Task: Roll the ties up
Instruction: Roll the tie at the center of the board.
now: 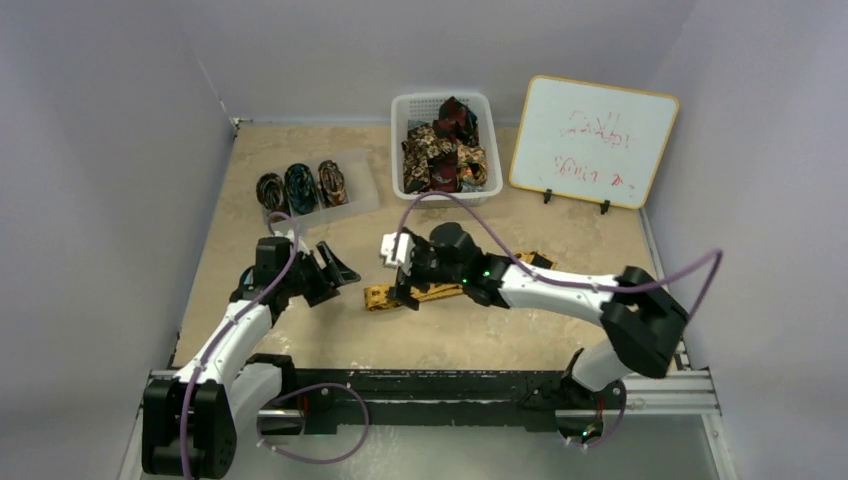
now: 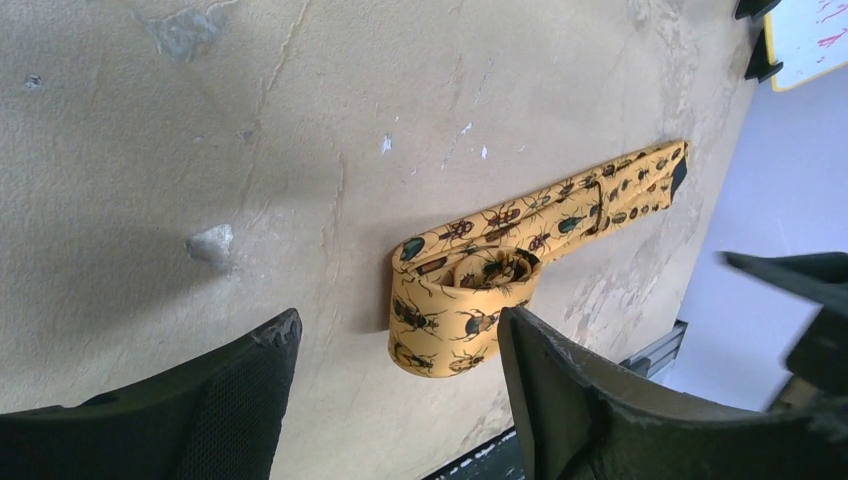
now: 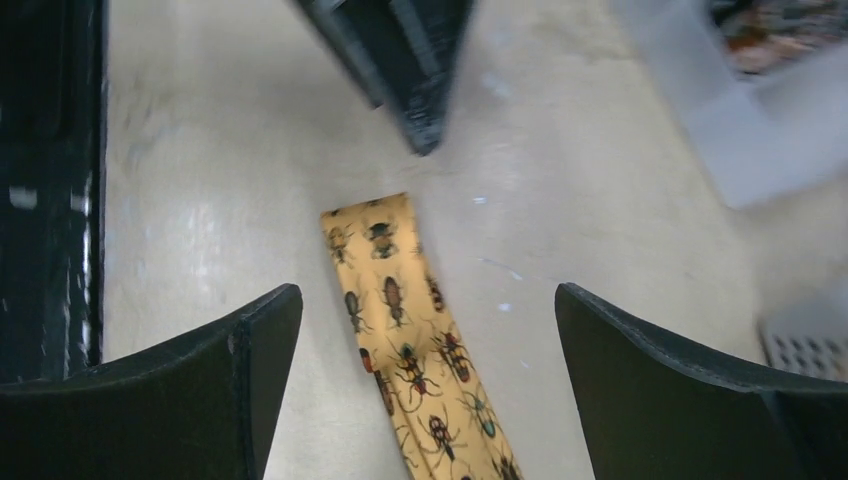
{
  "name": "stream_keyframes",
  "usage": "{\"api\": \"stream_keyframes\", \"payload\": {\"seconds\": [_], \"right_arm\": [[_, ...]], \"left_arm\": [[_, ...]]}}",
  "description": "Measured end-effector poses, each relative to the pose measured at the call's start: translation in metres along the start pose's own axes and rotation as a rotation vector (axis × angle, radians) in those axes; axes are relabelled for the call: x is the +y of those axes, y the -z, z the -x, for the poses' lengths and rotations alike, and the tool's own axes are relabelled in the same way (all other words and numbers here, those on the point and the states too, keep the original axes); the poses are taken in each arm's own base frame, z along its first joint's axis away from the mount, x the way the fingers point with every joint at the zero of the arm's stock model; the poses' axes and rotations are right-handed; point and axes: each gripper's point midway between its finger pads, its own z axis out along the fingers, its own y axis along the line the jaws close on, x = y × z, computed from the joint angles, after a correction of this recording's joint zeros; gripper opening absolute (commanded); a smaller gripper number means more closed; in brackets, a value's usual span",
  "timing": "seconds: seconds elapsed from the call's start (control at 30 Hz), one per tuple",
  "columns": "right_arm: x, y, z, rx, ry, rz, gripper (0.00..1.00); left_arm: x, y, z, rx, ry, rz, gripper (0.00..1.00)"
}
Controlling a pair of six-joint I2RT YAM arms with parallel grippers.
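Yellow tie under spread right tool, left tool nearby

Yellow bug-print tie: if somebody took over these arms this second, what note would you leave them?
Left gripper: open, empty, beside the coiled end.
Right gripper: open, empty, above the flat part.
Yellow tie: on the table, one end loosely coiled, the rest flat.
Done: three rolled ties on the clear tray.
Left: finish this roll; more ties wait in the white basket.
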Motion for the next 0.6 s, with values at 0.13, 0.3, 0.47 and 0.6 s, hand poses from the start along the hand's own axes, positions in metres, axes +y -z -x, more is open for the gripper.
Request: {"api": "stream_keyframes", "payload": {"seconds": [0.13, 0.3, 0.47, 0.6], "right_arm": [[-0.020, 0.034, 0.024, -0.111, -0.235, -0.217, 0.99], [-0.028, 0.034, 0.016, -0.125, -0.637, -0.262, 0.99], [0.005, 0.028, -0.042, -0.036, -1.020, -0.264, 0.87], [0.012, 0.021, -0.056, -0.021, -1.170, -0.284, 0.74]], "left_arm": [[-0.001, 0.001, -0.002, -0.001, -0.003, -0.011, 0.71], [0.002, 0.000, -0.010, 0.007, -0.006, -0.030, 0.71], [0.007, 0.000, -0.023, 0.023, -0.002, -0.057, 0.71], [0.003, 0.001, -0.026, 0.027, -0.011, -0.087, 0.70]]}}
